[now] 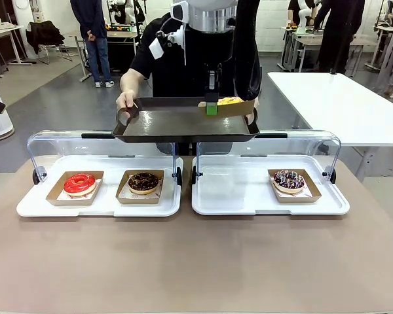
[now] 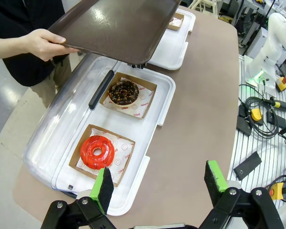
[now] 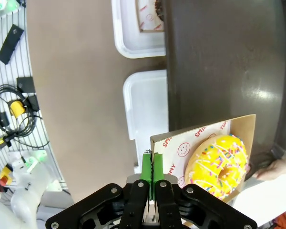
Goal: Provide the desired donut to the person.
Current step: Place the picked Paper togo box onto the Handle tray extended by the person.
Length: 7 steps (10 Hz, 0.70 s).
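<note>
A: Which step is this?

B: The handover. The right tool is pressed together on the left end of the card carrying the yellow donut. It holds it over the far right part of the brown tray, which the person holds out beyond the worktop.

A: Is the card down yet?

B: I can't tell. It looks level and close to the tray floor.

A: So what comes next?

B: Probably lower until the card rests flat. Then let go and back away without dragging it.

A: And the other arm?

B: The left tool is spread wide and holds nothing. It hovers over the near left of the worktop, by the red donut.
</note>
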Available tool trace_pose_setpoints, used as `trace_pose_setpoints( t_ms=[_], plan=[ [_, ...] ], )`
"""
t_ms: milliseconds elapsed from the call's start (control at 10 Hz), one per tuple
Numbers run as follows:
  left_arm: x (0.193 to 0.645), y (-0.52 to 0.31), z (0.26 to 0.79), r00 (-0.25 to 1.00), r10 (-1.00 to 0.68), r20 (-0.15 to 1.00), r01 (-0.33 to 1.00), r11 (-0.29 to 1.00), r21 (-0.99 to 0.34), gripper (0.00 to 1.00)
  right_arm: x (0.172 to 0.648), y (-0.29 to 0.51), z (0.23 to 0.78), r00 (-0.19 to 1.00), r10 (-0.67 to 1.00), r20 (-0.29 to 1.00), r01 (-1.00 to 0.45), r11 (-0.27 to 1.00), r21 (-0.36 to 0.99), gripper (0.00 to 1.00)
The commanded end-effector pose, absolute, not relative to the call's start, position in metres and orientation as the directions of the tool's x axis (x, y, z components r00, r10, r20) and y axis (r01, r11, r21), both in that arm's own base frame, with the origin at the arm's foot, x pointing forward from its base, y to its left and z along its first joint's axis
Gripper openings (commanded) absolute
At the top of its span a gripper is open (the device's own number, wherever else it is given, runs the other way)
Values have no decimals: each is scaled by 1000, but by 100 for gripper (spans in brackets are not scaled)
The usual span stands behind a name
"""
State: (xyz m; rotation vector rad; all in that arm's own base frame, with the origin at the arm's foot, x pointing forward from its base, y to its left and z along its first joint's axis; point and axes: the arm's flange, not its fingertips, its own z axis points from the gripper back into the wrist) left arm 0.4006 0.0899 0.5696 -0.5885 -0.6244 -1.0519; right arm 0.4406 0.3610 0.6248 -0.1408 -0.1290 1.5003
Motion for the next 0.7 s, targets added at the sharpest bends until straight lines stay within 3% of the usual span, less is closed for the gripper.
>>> trace_pose_setpoints(
  t_ms=[0, 600],
  plan=[
    [401, 90, 571, 349, -592, 726, 919, 370, -140, 100, 472, 364, 630, 48, 999, 15, -976, 50, -210, 1],
    [401, 90, 571, 349, -592, 726, 919, 370, -140, 100, 543, 355, 596, 17, 995, 99, -976, 38, -213, 1]
  ],
)
